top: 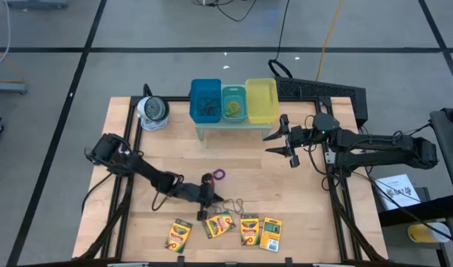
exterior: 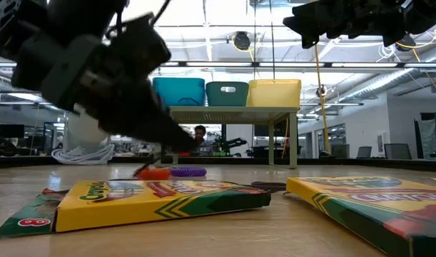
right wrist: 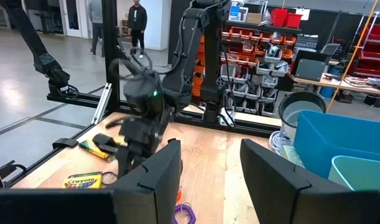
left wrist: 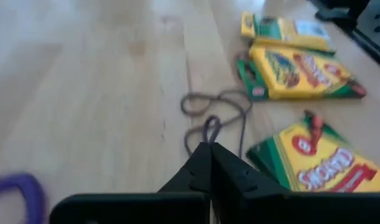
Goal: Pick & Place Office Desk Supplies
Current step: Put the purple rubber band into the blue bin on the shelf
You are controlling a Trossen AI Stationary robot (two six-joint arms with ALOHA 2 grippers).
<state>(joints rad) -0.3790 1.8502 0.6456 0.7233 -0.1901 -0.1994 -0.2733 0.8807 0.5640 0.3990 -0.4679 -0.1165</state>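
Early on, I'd say: blue bin & teal bin hold a few bits, but 4 crayon boxes, purple band & wiry loops lie on table w/ left gripper pinched closed over loops, right gripper wide apart, empty, near bins.

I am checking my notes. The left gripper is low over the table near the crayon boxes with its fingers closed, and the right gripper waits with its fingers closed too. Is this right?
Not quite. The right gripper waits with its fingers open; the right wrist view shows a clear gap between them. The rest holds: the left gripper is low over the table near the crayon boxes, fingers closed.
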